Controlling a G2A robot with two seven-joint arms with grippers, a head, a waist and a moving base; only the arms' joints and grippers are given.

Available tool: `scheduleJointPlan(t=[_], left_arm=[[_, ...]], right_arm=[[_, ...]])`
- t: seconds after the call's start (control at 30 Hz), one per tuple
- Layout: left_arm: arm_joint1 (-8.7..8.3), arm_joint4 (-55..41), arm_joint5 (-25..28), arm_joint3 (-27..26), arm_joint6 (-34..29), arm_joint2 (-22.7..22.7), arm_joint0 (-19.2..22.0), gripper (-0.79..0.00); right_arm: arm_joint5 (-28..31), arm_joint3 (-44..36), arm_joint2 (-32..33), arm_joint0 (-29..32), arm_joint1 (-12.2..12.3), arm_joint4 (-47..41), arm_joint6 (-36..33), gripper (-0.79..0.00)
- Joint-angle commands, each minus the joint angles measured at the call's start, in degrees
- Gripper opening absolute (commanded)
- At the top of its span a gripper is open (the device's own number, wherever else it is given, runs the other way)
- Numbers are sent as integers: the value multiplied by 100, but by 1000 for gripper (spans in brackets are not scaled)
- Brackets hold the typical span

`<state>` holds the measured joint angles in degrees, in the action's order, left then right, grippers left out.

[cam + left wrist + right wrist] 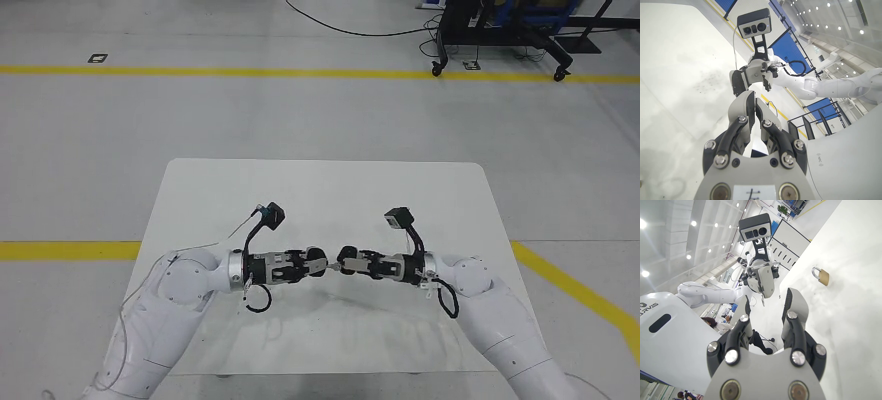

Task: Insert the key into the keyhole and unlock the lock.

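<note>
The left hand (755, 100) is pressed together, pinching a small silver key (762, 300), and faces the right hand (768, 294), which is spread and empty. The brass padlock (823, 277) lies loose on the white worktop (848, 317), apart from both hands. The thin key could twist or slip in the pads, and the unheld padlock could skid away if the key pushes on it.

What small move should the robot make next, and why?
Probably close the open right gripper on the key; the brass padlock with a silver shackle lies free on the white table. The left gripper holds the small silver key in shut fingers, so the key needs handing over to the right gripper first.
</note>
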<state>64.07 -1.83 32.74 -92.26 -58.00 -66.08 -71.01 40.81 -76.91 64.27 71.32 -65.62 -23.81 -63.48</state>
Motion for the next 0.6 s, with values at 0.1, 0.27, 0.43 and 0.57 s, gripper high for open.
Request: scheduleJointPlan(t=[0.1,0.27,0.43,0.57], left_arm=[[-1,111,72,14,161,83,30,-785],[-6,207,103,49,329,138,30,-785],[-11,300,62,67,411,213,73,-785],[-17,331,76,77,469,256,86,-785]], right_arm=[[37,36,-108,-47,44,-102,37,-416],[79,41,-204,-69,96,-120,79,-449],[137,48,-320,-86,137,-104,137,-570],[185,54,-393,-110,169,-129,185,-646]])
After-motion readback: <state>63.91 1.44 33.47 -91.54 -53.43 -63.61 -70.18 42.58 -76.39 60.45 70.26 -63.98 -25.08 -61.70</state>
